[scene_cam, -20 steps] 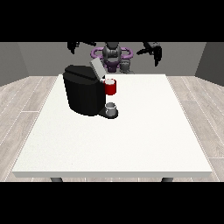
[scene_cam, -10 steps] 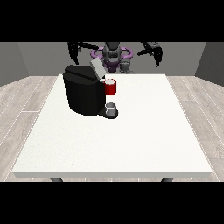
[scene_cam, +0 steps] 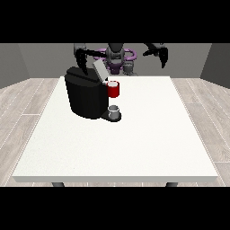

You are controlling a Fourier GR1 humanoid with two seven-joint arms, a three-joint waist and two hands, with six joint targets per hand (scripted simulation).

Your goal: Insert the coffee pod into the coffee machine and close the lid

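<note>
Both hands hung above the far edge of the table, neither holding anything.

The hand at the view's left [scene_cam: 82, 60] was raised just above and behind the black coffee machine [scene_cam: 85, 96], its fingers pointing downward; how far they were curled could not be told. Just beside that hand, toward the middle, the machine's grey lid [scene_cam: 99, 71] stood tilted up and open. Lower and nearer the camera than the hand, a red thing at the machine [scene_cam: 113, 89] sat over a grey cup [scene_cam: 114, 110] on the base. The hand at the view's right [scene_cam: 161, 54] hung well apart from the machine, over the white table [scene_cam: 134, 143], fingers drooping, their spread unclear.
</note>
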